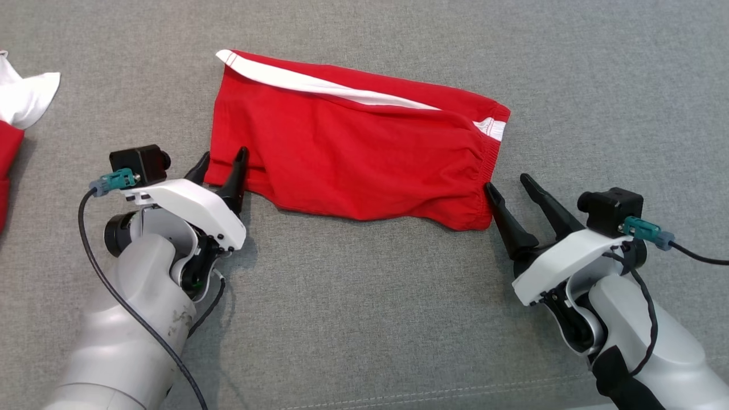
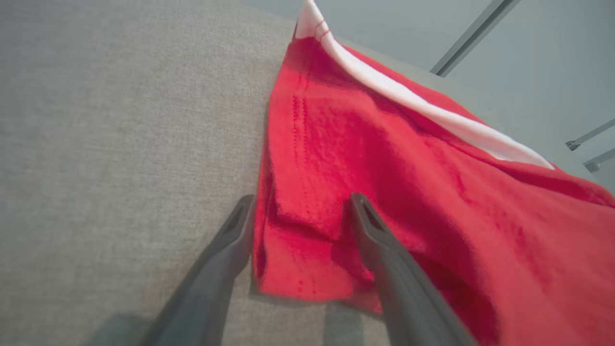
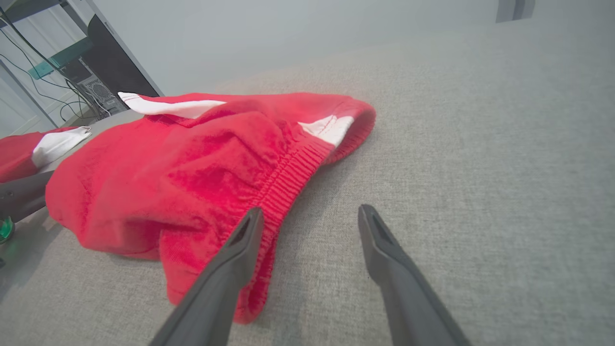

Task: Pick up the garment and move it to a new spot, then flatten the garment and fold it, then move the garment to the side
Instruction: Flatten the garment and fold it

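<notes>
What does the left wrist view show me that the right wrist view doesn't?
Left wrist, not right: the hem corner up close, with the left gripper straddling its edge, jaws open, one finger over cloth, one over bare surface. Right wrist, not left: the elastic waistband, the right gripper beside it, jaws open, and a second red-and-white garment at far left. Both: the red shorts, their white stripe and the grey fabric surface.

Red garment on grey fabric surface, right gripper spread wide, one finger at the elastic waistband
</notes>
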Available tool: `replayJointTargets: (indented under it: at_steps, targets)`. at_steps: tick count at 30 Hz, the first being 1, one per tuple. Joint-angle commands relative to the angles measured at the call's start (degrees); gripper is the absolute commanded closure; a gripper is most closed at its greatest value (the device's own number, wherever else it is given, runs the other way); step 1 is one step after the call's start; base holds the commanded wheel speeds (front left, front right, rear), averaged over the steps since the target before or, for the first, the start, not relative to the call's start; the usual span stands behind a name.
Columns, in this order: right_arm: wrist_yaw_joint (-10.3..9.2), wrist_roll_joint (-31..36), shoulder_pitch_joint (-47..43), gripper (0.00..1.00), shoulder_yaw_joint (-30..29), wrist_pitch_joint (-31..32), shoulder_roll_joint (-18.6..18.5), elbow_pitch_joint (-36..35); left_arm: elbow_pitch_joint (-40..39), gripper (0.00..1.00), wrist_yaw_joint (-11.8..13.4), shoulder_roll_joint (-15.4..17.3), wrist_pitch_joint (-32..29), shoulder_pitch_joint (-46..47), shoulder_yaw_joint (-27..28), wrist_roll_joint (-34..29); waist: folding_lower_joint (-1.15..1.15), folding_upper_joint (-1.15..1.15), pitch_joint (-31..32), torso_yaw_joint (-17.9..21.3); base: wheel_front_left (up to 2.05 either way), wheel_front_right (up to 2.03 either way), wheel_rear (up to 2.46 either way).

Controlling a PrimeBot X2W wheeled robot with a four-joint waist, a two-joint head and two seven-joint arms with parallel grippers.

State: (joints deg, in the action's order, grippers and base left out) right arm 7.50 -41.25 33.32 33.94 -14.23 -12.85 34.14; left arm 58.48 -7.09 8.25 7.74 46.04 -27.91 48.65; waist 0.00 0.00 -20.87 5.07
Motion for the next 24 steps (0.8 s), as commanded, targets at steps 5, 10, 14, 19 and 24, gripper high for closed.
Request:
replayJointTargets:
  at_steps: [5, 10, 14, 19, 24]
  targets:
    - [-0.01, 0.7, 0.6, 0.00, 0.6, -0.8, 0.6, -1.7, -0.5, 1.00, -0.4, 0.9, -0.3, 2.2, 0.0, 1.4, 0.00, 0.00, -0.6, 0.1, 0.00, 0.00, 0.00]
    - [-0.01, -0.2, 0.6, 0.00, 0.2, -0.8, 0.5, -1.7, -2.7, 1.00, -0.4, 1.2, 1.3, 1.0, -1.6, 2.7, 0.00, 0.00, -0.6, -1.1, 0.00, 0.00, 0.00]
    - [-0.01, -0.3, 0.4, 0.00, 0.3, -0.8, 0.0, -1.1, -4.3, 1.00, -0.4, 1.5, 3.0, -1.1, -2.6, 3.9, 0.00, 0.00, 0.1, -2.7, 0.00, 0.00, 0.00]
    - [-0.01, -0.4, 0.0, 0.00, -0.3, -0.8, -0.9, -0.4, -5.7, 1.00, -0.4, 1.5, 4.0, -4.2, -4.1, 5.2, 0.00, 0.00, 1.4, -5.1, 0.00, 0.00, 0.00]
    - [-0.01, -1.4, -0.7, 0.00, -0.3, -0.8, -2.3, 0.4, -5.6, 1.00, -0.4, 1.0, 4.6, -7.7, -5.4, 6.4, 0.00, 0.00, 3.3, -7.1, 0.00, 0.00, 0.00]
